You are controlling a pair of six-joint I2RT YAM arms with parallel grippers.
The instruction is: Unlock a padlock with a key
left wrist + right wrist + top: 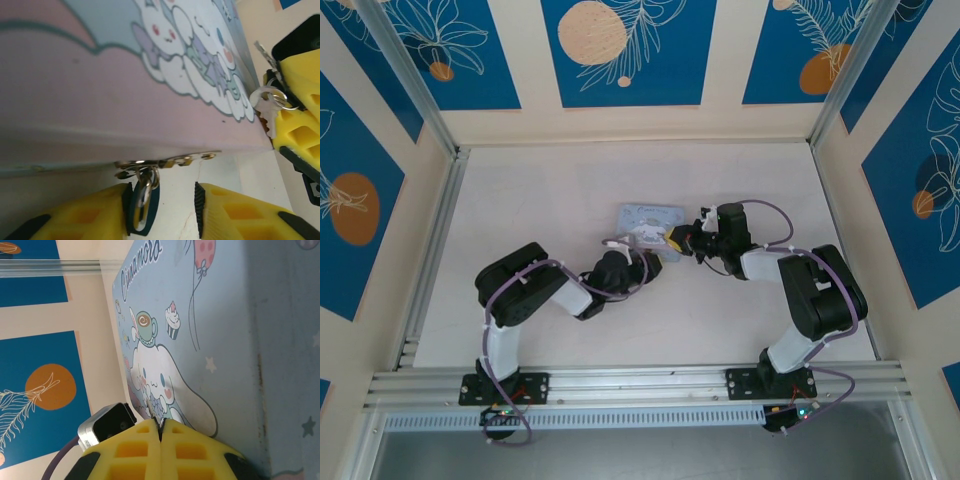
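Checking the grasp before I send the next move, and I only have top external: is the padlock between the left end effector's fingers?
Observer: Yes. In the left wrist view, the padlock hangs from the hasp of the tin, between the fingers of the left end effector. It lies against one pad; the other pad stands apart.
Operator: Does the right side have the key?
Observer: Yes. The right end effector is shut, with the key pinched at its tips and the key ring on it.
Operator: Is the key at the lock?
Observer: No, they are apart. The key is off by the tin's corner; the padlock is at the hasp.
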